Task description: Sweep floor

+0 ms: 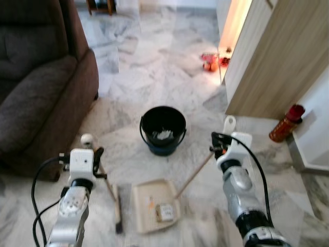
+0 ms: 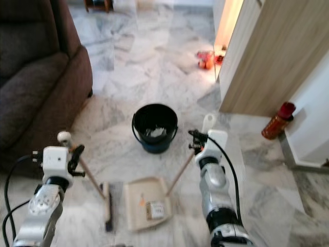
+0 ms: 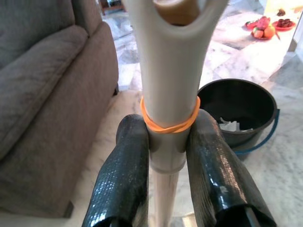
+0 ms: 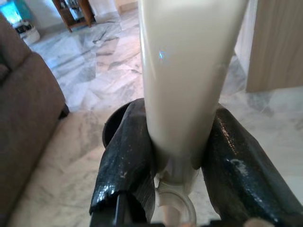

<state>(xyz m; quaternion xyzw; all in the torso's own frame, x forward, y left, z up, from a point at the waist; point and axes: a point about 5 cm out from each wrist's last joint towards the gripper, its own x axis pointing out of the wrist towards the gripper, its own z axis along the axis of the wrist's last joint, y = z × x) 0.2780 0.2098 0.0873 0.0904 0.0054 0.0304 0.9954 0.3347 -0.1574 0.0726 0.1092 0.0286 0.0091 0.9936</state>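
Left wrist view: left end effector [image 3: 165, 156] clamps the broom [image 1: 108, 190]; right end effector [image 4: 175, 156] clamps the dustpan [image 1: 154, 206].

The floor [image 2: 154, 56] is white and grey marble. A black bucket [image 2: 154, 127] sits in the middle with white bits inside. In front of it lies a cream dustpan [image 2: 146, 208] with some trash in it. The right gripper [image 2: 195, 140] holds its long handle. The left gripper [image 2: 76, 154] holds a broom [image 2: 105, 206]. A brown sofa [image 2: 36, 72] stands on the left.
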